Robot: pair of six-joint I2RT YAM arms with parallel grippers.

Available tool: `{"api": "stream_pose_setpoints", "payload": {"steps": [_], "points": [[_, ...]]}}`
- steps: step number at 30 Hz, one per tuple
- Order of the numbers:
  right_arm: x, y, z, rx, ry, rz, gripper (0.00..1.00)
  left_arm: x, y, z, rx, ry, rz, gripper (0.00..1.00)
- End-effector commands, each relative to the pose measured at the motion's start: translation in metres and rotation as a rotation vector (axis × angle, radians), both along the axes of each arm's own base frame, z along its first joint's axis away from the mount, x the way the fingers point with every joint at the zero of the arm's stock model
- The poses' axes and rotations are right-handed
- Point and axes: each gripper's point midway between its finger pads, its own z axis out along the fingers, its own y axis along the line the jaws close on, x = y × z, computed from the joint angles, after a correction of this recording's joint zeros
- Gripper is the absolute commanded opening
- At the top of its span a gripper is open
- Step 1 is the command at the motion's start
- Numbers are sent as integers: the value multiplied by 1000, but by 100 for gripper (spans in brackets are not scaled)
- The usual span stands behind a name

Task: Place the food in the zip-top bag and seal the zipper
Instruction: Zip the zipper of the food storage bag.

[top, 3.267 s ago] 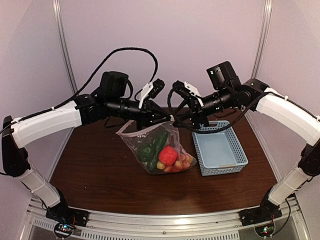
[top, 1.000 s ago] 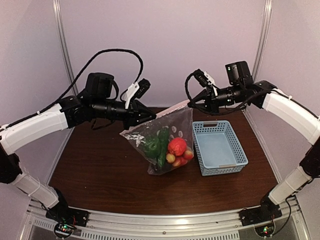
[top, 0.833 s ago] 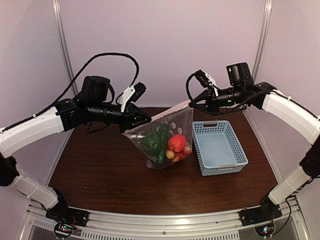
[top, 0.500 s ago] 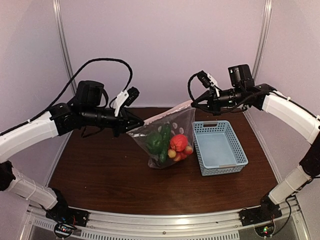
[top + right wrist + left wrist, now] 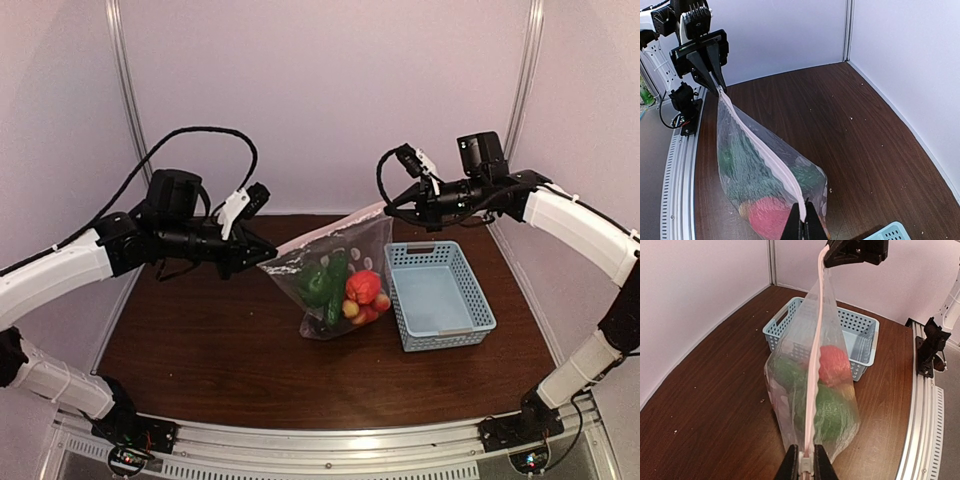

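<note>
The zip-top bag (image 5: 335, 270) hangs stretched between both grippers, its bottom just above the table. The food sits inside it: a red piece (image 5: 362, 286), green pieces (image 5: 320, 282) and small yellow-orange pieces at the bottom. My left gripper (image 5: 267, 258) is shut on the white slider tab (image 5: 806, 465) at the left end of the zipper (image 5: 325, 232). My right gripper (image 5: 388, 208) is shut on the zipper's right end (image 5: 801, 212). The pale strip (image 5: 815, 360) runs taut between them and looks pressed together along its length (image 5: 760, 150).
A light-blue mesh basket (image 5: 440, 295), with nothing in it, stands right of the bag on the brown table; it also shows in the left wrist view (image 5: 862, 332). Metal rails run along the table's near edge (image 5: 330, 445). Pale walls close in the back and sides.
My left gripper has slid leftward along the zipper strip, away from the right gripper. The right gripper moved right earlier and now moves only slowly. The bag is pulled taut.
</note>
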Motion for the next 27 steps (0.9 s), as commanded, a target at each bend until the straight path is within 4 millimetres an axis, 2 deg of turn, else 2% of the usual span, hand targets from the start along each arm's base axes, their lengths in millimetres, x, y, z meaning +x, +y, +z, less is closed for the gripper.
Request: {"api": "stream_pose_setpoints", "payload": {"steps": [1,14,18,21,24,26,27], "points": [[20,-10,4,8,-41,-64,0,2,15,-9,39,10,36,0],[34,-5,0,15,-21,-75,0,11,22,-17,67,15,44,0],[41,0,-2,17,-12,-73,0,15,25,-14,56,2,50,0],[54,10,0,31,-17,-62,0,31,25,-4,27,-36,69,0],[73,27,6,51,-18,-44,0,61,22,11,3,-81,108,0],[85,37,16,66,-37,-36,0,81,14,34,-23,-115,117,0],[91,41,23,75,-52,-35,0,90,9,35,-17,-115,113,0]]}}
